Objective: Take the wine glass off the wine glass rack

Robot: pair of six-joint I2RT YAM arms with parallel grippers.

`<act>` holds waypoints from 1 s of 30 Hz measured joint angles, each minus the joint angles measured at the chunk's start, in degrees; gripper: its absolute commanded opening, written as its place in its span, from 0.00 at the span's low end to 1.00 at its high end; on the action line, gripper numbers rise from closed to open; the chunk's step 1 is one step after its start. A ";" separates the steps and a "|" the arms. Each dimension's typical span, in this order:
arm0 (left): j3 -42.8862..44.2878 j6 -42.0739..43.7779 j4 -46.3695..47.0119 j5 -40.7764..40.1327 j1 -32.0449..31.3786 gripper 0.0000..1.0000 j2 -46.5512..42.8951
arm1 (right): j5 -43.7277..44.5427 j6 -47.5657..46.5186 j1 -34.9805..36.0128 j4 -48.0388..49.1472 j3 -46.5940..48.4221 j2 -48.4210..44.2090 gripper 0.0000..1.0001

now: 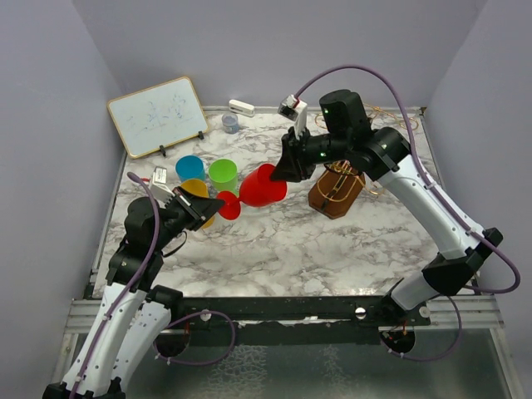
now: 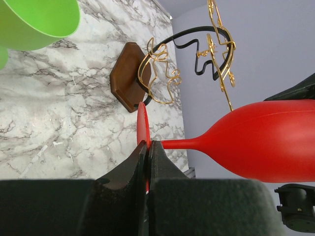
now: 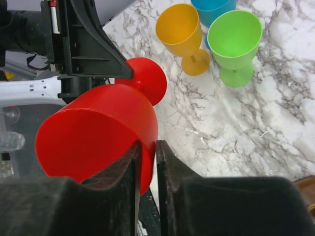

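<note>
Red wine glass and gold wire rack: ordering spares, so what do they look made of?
The red wine glass: probably plastic, opaque with soft sheen. The gold wire rack: thin glinting wire, likely metal; its dark brown hexagonal base looks like smooth wood.

White marble-look surface (image 1: 291,241) with three plastic cups standing upright, bunched together on its left part: lime green goblet (image 3: 235,42), orange-yellow goblet (image 3: 181,32), bright blue cup (image 1: 189,166); small framed whiteboard (image 1: 158,115) propped at the back left; grey tape roll (image 1: 230,123) and little white block (image 1: 242,107) near it
</note>
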 measured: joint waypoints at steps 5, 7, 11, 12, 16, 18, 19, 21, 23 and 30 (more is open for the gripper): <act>0.00 -0.02 -0.09 -0.02 0.00 0.00 0.20 | -0.39 -0.22 -0.13 0.15 -0.92 0.55 0.01; 0.00 0.00 -0.11 -0.09 0.00 0.15 0.22 | -0.33 -0.28 -0.33 0.39 -1.20 0.55 0.01; 1.16 0.57 -1.86 -1.16 -0.02 0.54 0.81 | -0.11 -0.35 -0.28 0.37 -1.27 0.55 0.01; 2.32 0.81 -3.45 -2.19 -0.02 0.55 1.36 | -0.02 -0.35 -0.24 0.37 -1.27 0.55 0.01; 8.20 2.54 -11.41 -8.11 -0.02 0.62 4.20 | 0.17 -0.39 -0.04 0.20 -1.27 0.52 0.01; 11.10 3.45 -15.39 -12.31 -0.02 0.63 5.14 | 0.87 -0.42 -0.04 -0.33 -1.27 0.52 0.01; 12.46 3.98 -17.31 -14.47 -0.02 0.63 5.53 | 1.36 -0.46 0.02 -0.55 -1.27 0.52 0.01; 14.75 4.98 -20.83 -18.56 -0.02 0.63 5.90 | 3.34 -0.57 0.33 -1.05 -1.27 0.55 0.01; 16.96 6.58 -23.47 -22.93 -0.02 0.63 5.79 | 6.91 -0.59 1.14 -1.88 -0.81 1.03 0.01; 25.68 13.40 -24.96 -31.28 -0.02 0.63 7.58 | 17.68 0.44 8.63 -2.84 2.95 9.53 0.01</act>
